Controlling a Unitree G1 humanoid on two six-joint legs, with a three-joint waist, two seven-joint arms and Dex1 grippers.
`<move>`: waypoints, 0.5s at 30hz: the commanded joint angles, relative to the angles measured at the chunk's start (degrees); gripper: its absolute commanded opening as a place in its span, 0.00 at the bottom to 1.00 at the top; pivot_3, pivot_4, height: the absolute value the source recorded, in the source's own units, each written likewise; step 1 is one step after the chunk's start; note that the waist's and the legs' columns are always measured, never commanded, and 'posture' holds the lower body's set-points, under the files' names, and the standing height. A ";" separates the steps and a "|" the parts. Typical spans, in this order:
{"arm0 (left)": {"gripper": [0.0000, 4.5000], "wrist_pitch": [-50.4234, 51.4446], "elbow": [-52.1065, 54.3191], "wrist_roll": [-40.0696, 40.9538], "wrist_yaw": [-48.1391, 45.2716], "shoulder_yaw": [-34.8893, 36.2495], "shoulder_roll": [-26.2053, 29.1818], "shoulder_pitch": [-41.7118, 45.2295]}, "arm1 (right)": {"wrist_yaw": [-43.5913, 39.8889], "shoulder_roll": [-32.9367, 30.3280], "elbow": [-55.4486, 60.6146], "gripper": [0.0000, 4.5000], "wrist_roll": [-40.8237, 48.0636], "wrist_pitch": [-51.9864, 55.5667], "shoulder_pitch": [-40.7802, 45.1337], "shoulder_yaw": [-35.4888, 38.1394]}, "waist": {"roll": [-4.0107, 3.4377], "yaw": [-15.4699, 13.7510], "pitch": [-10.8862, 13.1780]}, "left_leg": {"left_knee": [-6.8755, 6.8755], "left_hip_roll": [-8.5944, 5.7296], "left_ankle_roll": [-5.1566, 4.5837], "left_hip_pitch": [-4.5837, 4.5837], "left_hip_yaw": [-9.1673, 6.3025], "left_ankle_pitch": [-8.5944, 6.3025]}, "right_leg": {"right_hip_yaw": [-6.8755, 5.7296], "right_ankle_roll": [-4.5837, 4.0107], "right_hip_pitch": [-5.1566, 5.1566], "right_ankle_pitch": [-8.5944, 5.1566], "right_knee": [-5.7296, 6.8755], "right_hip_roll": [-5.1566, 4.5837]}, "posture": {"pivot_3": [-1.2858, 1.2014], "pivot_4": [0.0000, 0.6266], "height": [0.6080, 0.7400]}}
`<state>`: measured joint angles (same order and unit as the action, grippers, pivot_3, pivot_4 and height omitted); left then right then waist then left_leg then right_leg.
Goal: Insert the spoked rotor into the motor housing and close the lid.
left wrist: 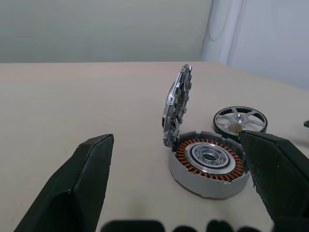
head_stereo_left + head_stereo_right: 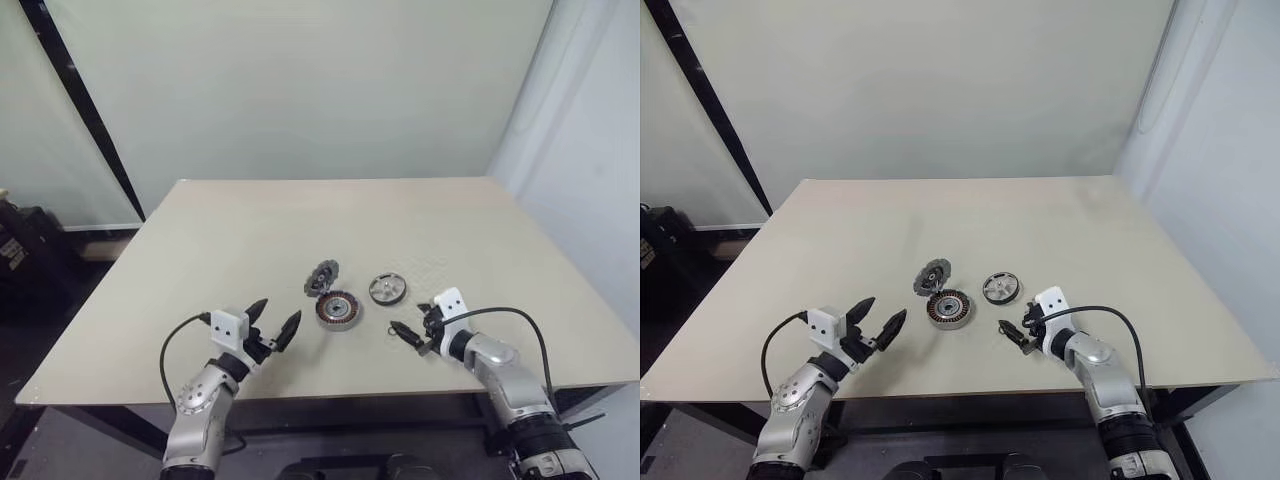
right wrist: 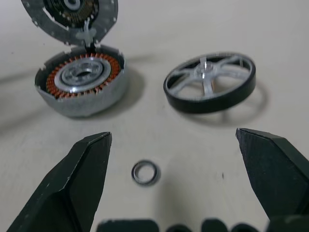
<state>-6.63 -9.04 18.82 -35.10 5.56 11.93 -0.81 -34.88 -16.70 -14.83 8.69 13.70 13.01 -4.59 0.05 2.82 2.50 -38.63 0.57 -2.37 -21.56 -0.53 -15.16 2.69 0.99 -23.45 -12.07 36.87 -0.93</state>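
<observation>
The motor housing (image 2: 338, 309) sits in the middle of the table, its copper-brown windings (image 1: 183, 157) showing. The lid (image 2: 322, 277) stands upright at the housing's far rim, swung open, dark toothed face (image 3: 72, 14) toward the cup. The spoked rotor (image 2: 387, 288) lies flat on the table just right of the housing, with a dark rim and silver spokes (image 3: 210, 79). My left gripper (image 2: 276, 313) hovers open left of the housing, pointing at it. My right gripper (image 2: 410, 325) is open, just in front of the rotor, nothing between its fingers.
A small metal ring (image 3: 145, 172) lies on the table between my right gripper's fingers and the rotor. The beige table (image 2: 250, 230) has its front edge close under both arms. A white curtain (image 2: 590, 150) hangs at the right.
</observation>
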 commanded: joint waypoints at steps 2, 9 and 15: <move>0.98 -1.36 0.60 0.67 -0.38 0.50 -0.02 1.77 | -0.20 0.21 -0.15 1.00 -0.14 -1.52 2.08 0.15 | 0.00 -0.01 0.00 | 0.01 0.00 0.00 -0.01 0.00 0.00 | -0.01 0.00 0.00 0.00 0.00 0.00 | 0.52 0.00 1.00; 0.98 -0.74 0.77 0.81 -0.47 -0.02 -0.41 2.69 | 0.00 0.38 -0.14 1.00 0.08 -1.74 2.36 0.18 | 0.00 0.00 0.00 | 0.01 -0.01 0.00 -0.01 0.01 0.00 | 0.01 0.00 0.00 0.00 0.00 0.00 | 0.52 0.00 1.00; 0.98 0.95 1.83 -0.02 -0.99 -1.68 -0.27 3.66 | -0.54 0.07 0.31 1.00 1.06 -1.47 3.56 0.98 | 0.00 0.00 0.00 | 0.00 -0.01 0.00 0.00 0.01 0.00 | 0.00 0.00 0.00 0.00 0.00 0.01 | 0.52 0.00 1.00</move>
<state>-5.63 -9.34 18.90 -35.63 4.55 11.41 1.67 -35.09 -16.36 -16.24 8.92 13.19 14.85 -5.08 0.05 2.82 2.50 -38.63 0.56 -2.37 -21.57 -0.52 -15.16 2.70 1.00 -23.44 -12.07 36.87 -0.92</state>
